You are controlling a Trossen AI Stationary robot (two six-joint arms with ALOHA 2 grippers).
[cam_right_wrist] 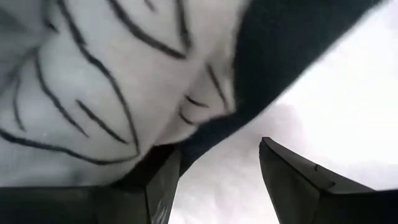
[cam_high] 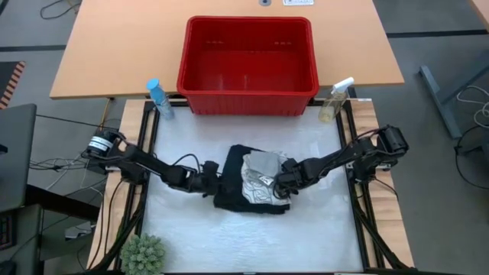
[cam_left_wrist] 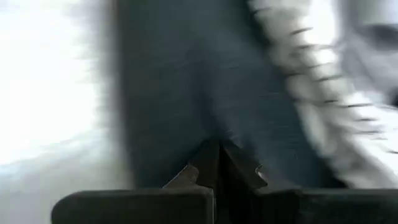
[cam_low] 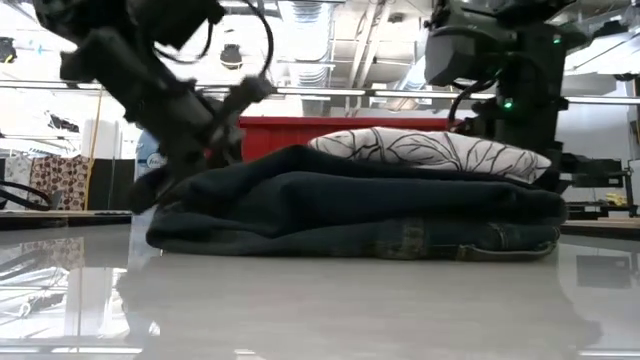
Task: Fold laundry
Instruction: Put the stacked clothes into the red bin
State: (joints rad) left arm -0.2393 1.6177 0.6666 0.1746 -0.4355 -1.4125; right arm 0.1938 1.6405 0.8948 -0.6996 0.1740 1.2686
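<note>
Folded dark jeans lie flat mid-table, a thick stack in the low view. On them rests the white leaf-print cloth, with a small grey cloth on its far part. My left gripper is shut at the jeans' left edge. My right gripper is open at the pile's right side, low over the table. My left gripper comes slanting down from the table's left, its shut fingertips against the jeans' left edge. Blur hides whether any denim is pinched between them. My right gripper has one finger right beside the jeans' right edge; touching or not, I cannot tell. The other finger stands over bare table.
A red plastic basket stands at the far edge of the mat. A blue bottle and a spray bottle flank it. A small plant sits at the near left corner. Bare white mat lies around the pile.
</note>
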